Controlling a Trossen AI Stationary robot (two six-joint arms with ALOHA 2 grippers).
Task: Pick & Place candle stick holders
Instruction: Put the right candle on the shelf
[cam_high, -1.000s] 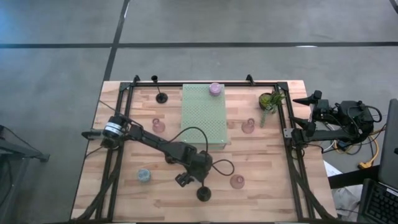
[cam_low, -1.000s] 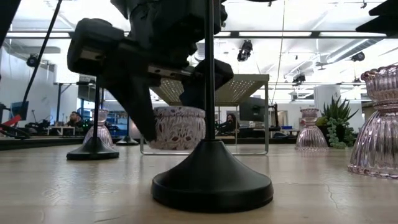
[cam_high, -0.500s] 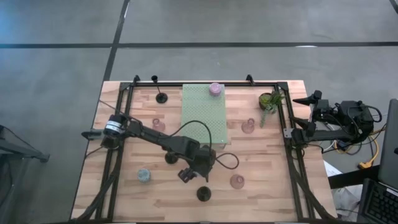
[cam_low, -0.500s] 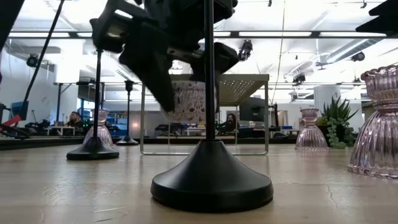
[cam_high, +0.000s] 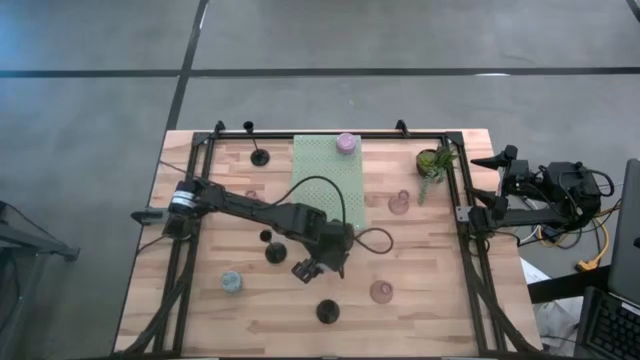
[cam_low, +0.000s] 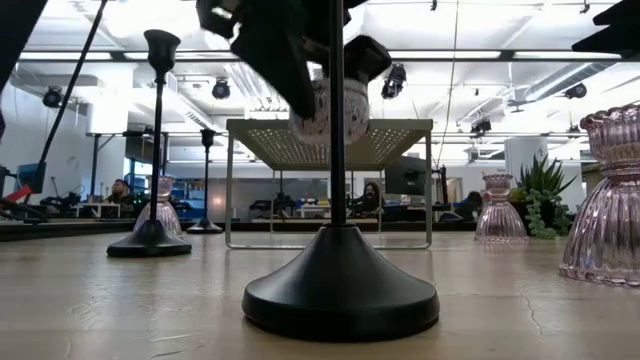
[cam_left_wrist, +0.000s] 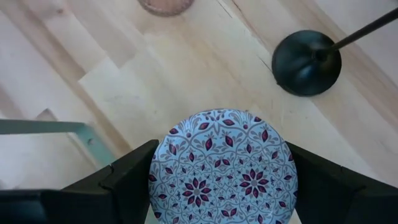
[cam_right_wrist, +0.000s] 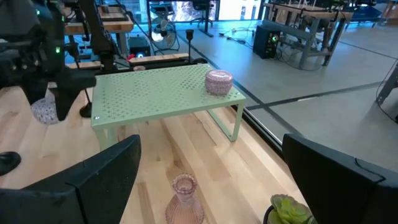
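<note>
My left gripper (cam_high: 320, 265) hangs above the table's middle, near the front edge of the pale green perforated mat (cam_high: 325, 185), which stands on legs. It is shut on a round white holder with a purple flower pattern (cam_left_wrist: 222, 168), level with the mat's top in the low view (cam_low: 335, 108). A lilac round holder (cam_high: 346, 142) sits on the mat's far end. Black thin-stemmed holders (cam_high: 327, 311) (cam_high: 275, 252) (cam_high: 260, 156), pink glass ones (cam_high: 381, 291) (cam_high: 399, 203) and a blue round one (cam_high: 231, 283) stand on their bases on the table. My right gripper (cam_high: 492, 160) waits open past the right edge. My left gripper pinches the patterned holder by two opposite sides of its round wall (cam_left_wrist: 155, 180) between the two fingers (cam_left_wrist: 127, 183). The fingers slant down at it from above. The holder is lifted clear of the table, its patterned round face toward the wrist camera.
A small green potted plant (cam_high: 435, 162) stands at the far right. A dark metal frame (cam_high: 190, 230) runs along the table's left, far and right edges. Bare wood lies between the mat and the plant and along the near edge.
My left gripper has risen with the patterned holder and moved toward the table's far right, nearer the mat's front edge. The holder, which sat at table height, now hangs clear at the height of the mat's top. The fingers have stayed on it.
</note>
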